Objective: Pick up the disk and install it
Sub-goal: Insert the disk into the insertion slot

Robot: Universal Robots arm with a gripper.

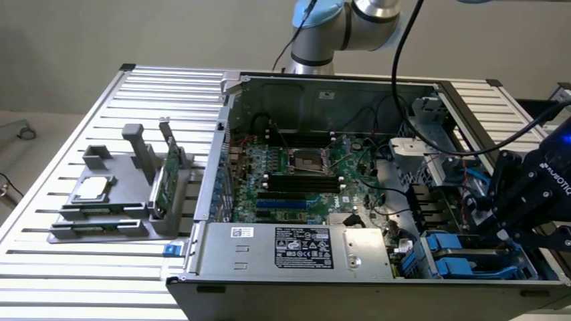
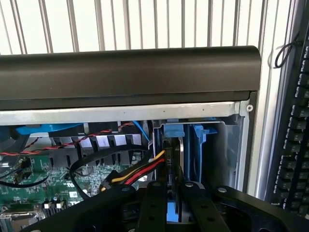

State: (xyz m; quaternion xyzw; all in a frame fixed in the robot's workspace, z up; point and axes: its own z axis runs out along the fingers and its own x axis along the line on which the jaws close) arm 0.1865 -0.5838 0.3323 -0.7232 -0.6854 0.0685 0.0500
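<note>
Gripper (image 2: 172,205) was seen clamped shut on the disk (image 2: 169,166), which was held edge-on between the black fingers (image 2: 155,203) with a bit of its blue frame peeking through. So the disk was up in the grip, sat right at the mouth of the blue drive bay (image 2: 186,137), looking partly in the slot.

In the exterior view the gripper (image 1: 513,221) was parked at roughly 4 o'clock from the motherboard (image 1: 299,177), over the blue carriers (image 1: 455,257) at the case's corner. The power supply (image 1: 295,247) was at 6 o'clock of the board.

What could go sideways: the red and yellow cables (image 2: 140,171) were draped touching or just beside the disk's edge, so they could probably get pinched or snagged. A slight tilt could also jam the frame against the bay rails, and the grip on that thin edge could slip.
</note>
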